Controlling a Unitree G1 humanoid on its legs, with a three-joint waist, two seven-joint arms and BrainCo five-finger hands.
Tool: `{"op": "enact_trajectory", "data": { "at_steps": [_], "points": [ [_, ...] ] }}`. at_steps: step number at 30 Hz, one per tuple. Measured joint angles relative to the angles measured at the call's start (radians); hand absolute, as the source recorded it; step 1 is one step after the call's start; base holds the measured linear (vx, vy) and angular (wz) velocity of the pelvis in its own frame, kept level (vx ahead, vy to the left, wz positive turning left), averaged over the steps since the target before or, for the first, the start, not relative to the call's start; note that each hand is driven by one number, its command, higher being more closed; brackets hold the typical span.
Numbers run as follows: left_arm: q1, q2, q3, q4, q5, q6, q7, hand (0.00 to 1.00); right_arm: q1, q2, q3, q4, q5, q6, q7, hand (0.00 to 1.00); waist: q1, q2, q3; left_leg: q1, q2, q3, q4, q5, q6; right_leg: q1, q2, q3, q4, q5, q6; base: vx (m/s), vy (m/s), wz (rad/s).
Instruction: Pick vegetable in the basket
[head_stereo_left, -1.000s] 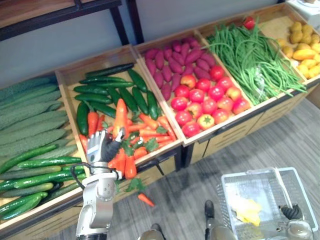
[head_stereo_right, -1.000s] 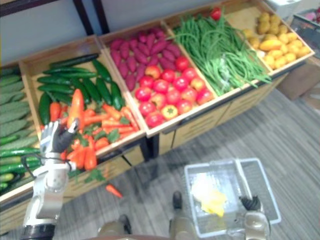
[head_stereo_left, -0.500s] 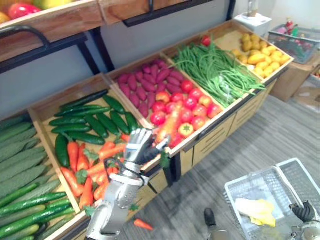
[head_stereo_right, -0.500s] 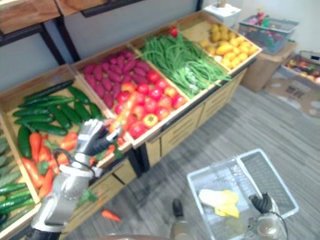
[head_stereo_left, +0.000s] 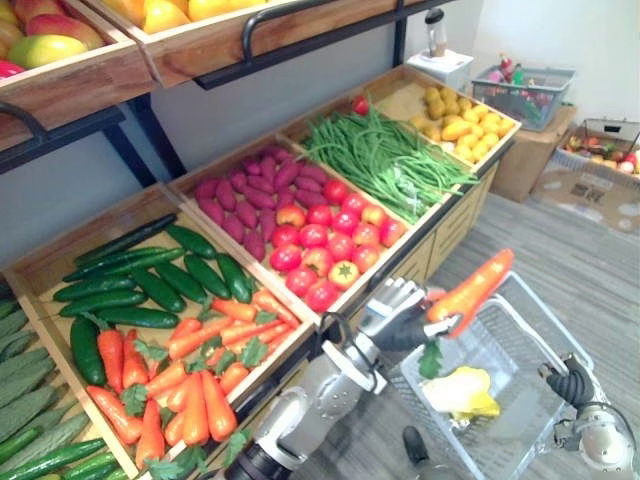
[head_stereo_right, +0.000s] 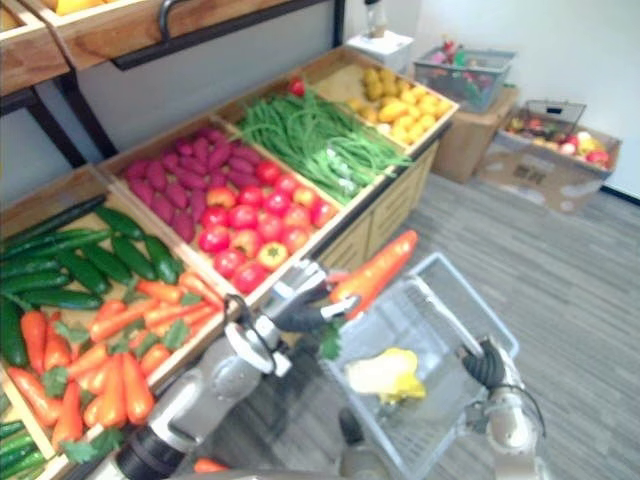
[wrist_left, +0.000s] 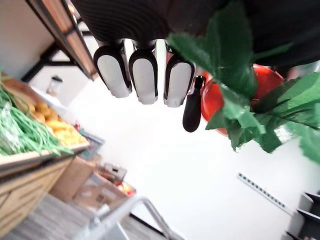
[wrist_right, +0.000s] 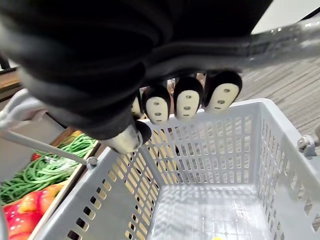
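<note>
Left robot hand (head_stereo_left: 400, 322) clamps carrot (head_stereo_left: 470, 290) over basket (head_stereo_left: 530, 360); right robot hand (head_stereo_left: 572, 383) grips its handle (wrist_right: 270, 42). Lower the tip inside the rim before you let go

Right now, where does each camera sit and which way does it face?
Left eye view: on the head, looking down at vegetable crates and basket; left hand holds the carrot, right hand at lower right.
Right eye view: beside it, same scene.
Left wrist view: left wrist, looking along its fingers past the carrot's leaves toward a white wall.
Right wrist view: right wrist, looking into the basket; fingers curled round its handle.
Shared: eye and right wrist views both show the basket.
</note>
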Motion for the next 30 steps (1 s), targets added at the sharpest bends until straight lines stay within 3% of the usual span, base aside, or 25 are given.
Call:
{"op": "enact_trajectory", "data": {
  "at_steps": [16,21,27,30],
  "points": [
    [-0.081,-0.144,-0.131,0.386,0.007,0.022,-0.027,1.00,0.072,0.065,0.042,-0.140,0.059,-0.006,0.000,1.00,-0.034,-0.005,-0.014,-0.024,0.010,-0.006,0.013,-0.006,-0.007,-0.020,-0.001,-0.005,-0.001,-0.001,0.000,0.00,-0.007,0.00],
    [-0.110,-0.172,-0.159,0.520,0.023,0.029,-0.012,1.00,0.070,0.069,0.071,-0.141,0.064,-0.009,-0.001,1.00,-0.073,-0.015,-0.008,-0.028,-0.005,-0.011,0.007,-0.007,-0.001,-0.022,-0.016,-0.005,-0.005,0.000,0.001,0.00,-0.001,0.02],
    [-0.171,-0.201,-0.196,0.657,0.062,0.034,0.010,1.00,0.074,0.069,0.082,-0.137,0.087,-0.009,-0.004,1.00,-0.090,-0.019,-0.007,-0.031,-0.024,-0.004,-0.006,-0.002,0.008,-0.038,-0.024,0.008,-0.007,0.004,0.007,0.00,-0.005,-0.04],
    [-0.181,-0.205,-0.200,0.739,0.070,0.067,0.010,1.00,0.074,0.069,0.108,-0.137,0.092,-0.018,-0.011,1.00,-0.116,-0.026,-0.006,-0.031,-0.024,-0.004,-0.007,-0.002,0.008,-0.039,-0.024,0.009,-0.007,0.004,0.007,0.00,0.000,0.00]
  ]
}}
